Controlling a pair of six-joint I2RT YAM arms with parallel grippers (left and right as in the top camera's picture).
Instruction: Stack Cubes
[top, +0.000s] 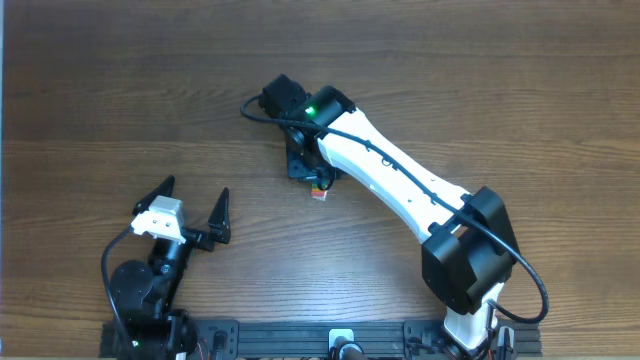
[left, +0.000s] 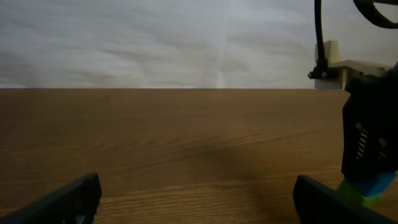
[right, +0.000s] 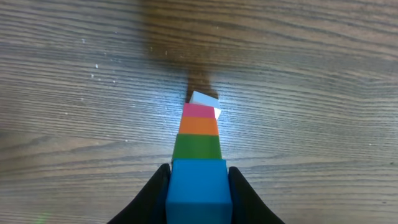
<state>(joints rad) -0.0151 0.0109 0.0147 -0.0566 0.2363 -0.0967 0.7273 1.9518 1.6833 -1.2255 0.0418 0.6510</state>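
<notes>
A tower of cubes stands on the wooden table: white (right: 204, 99) at the base, then pink (right: 199, 111), orange (right: 199, 126), green (right: 197, 147), and a blue cube (right: 198, 186) on top. My right gripper (right: 198, 177) is shut on the blue cube, one finger against each side. From above, the right gripper (top: 305, 160) covers most of the tower (top: 320, 191) near the table's middle. The left wrist view catches the blue cube (left: 373, 185) on the green one under the right gripper. My left gripper (top: 192, 205) stands open with nothing in it at the near left.
Bare wooden tabletop (top: 480, 90) lies all around the tower. A white wall (left: 155, 43) rises beyond the table's far edge in the left wrist view.
</notes>
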